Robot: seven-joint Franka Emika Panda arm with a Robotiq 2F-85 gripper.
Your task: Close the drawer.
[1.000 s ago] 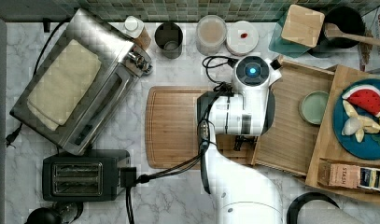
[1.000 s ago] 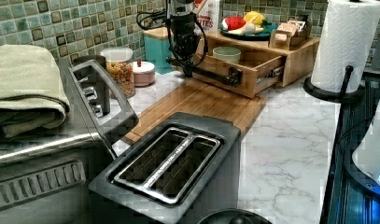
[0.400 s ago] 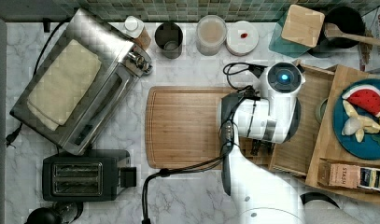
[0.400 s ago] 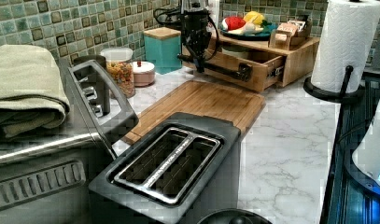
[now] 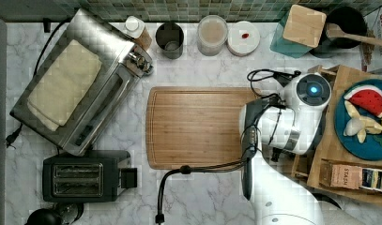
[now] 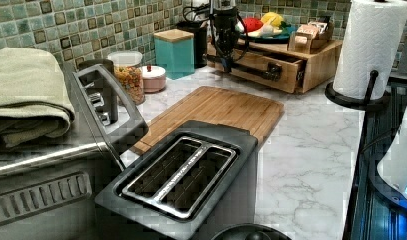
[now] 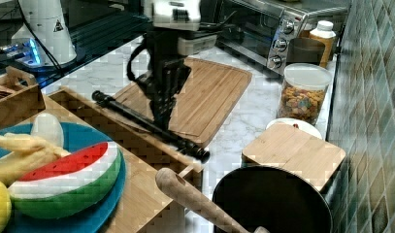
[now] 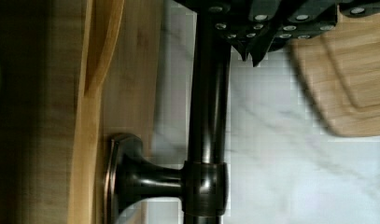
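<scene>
Gripper: the gripper is down against the drawer's handle, off the bar's middle; whether it is clenched or released, I cannot tell.
Why there: pressing on the bar sends the push straight into the drawer front, my read of the approach.
Drawer place: the drawer sits under the wooden top with the plate, at the top view's right of the board, on the counter.
Drawer state: nearly in; in the left view the front stands just proud of the cabinet, so a short push looks left.
Drawer look: light bamboo front, long black bar handle on round posts, standing off the wood.
</scene>
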